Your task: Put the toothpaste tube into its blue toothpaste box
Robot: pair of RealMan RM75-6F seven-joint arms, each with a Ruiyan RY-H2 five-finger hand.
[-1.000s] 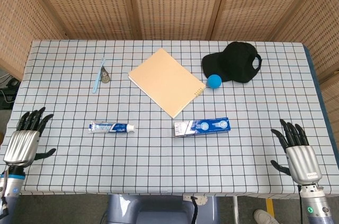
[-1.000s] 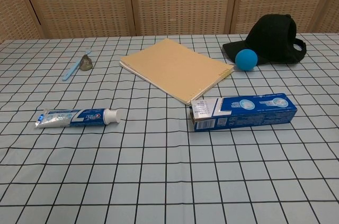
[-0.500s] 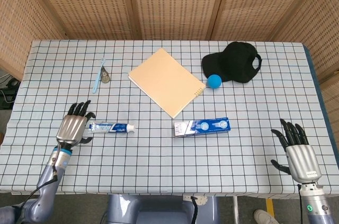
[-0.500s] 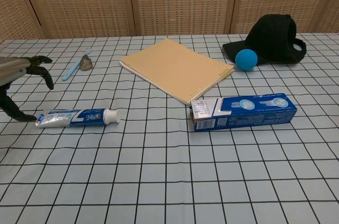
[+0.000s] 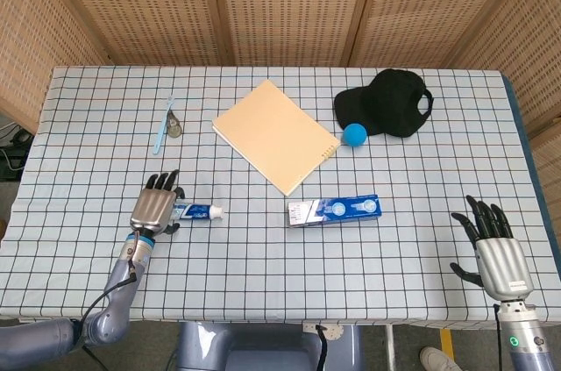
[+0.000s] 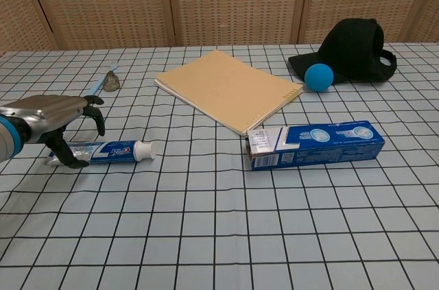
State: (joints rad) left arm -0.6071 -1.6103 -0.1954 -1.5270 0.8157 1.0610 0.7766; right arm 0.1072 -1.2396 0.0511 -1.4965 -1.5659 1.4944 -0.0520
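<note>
My left hand (image 5: pixel 155 210) arches over the toothpaste tube (image 6: pixel 110 151), fingers spread, not gripping; my right hand (image 5: pixel 496 248) hovers splayed, empty.

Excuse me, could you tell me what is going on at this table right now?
The robot's left hand is over the tail end of the toothpaste tube, fingers arched around it, though a firm grip cannot be confirmed. The blue toothpaste box lies untouched to the tube's right. The right hand hovers open near the table's right edge, holding nothing.

The checked table (image 5: pixel 263 248) bears toothpaste tube (image 5: pixel 195 210), blue box (image 5: pixel 334 210), notebook (image 5: pixel 275 135), cap (image 5: pixel 387 103) (black), ball (image 5: pixel 354 134), toothbrush (image 5: pixel 163 124).
</note>
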